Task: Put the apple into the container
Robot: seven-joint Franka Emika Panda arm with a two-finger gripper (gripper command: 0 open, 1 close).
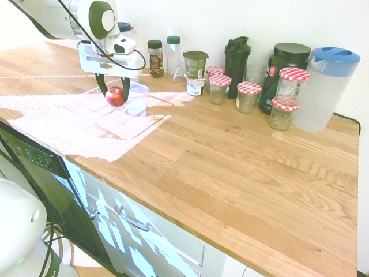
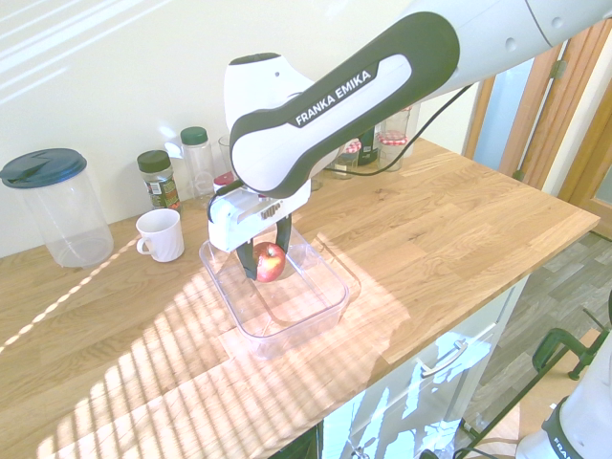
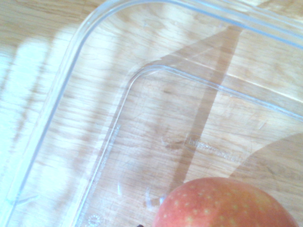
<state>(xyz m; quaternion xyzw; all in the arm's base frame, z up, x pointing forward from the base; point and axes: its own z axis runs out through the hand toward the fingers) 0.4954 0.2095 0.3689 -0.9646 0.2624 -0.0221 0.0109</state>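
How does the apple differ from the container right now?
The apple is round, red and opaque; the container is rectangular, clear and much wider. The apple is held between the fingers of the gripper, while the container rests on the wooden counter. Both sit in the same spot, apple over container.

Sunlit wooden countertop (image 1: 242, 156) against a white wall (image 1: 242, 23), white cabinets (image 1: 155, 242) below.
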